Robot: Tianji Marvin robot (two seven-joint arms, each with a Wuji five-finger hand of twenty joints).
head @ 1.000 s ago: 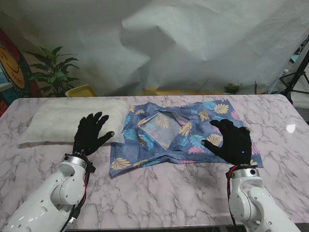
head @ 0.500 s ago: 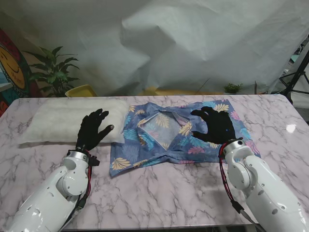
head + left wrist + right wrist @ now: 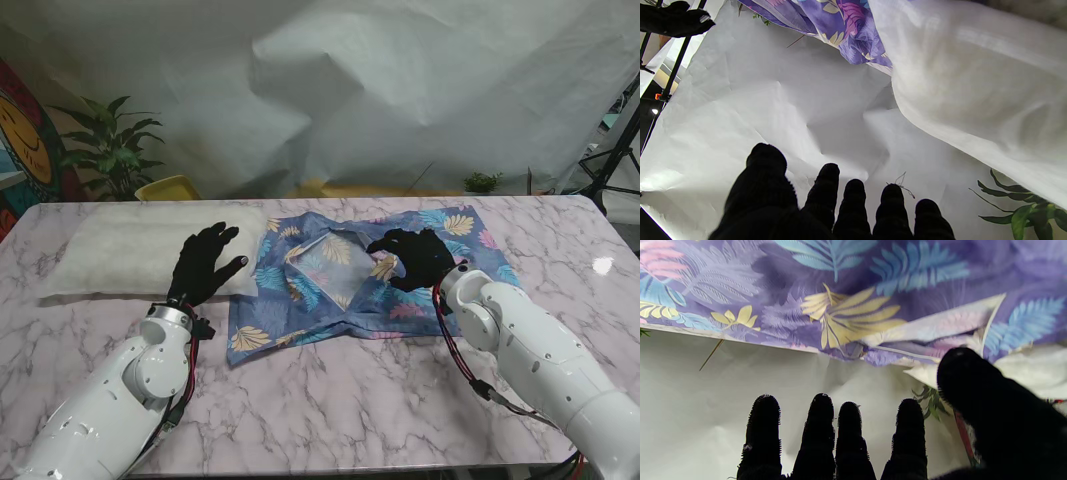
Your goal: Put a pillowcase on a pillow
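Right black-gloved hand (image 3: 415, 258) slid left across the blue leaf-print pillowcase (image 3: 330, 300) toward its opening, fingers spread, empty. Left hand (image 3: 203, 265), open too, hovers over the white pillow's (image 3: 120, 250) near end.

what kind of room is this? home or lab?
Likely a lab or demo space, not a home: a crinkled white backdrop sheet hangs behind the marble table, a black stand leg sits at the right edge, with a potted plant as decoration.
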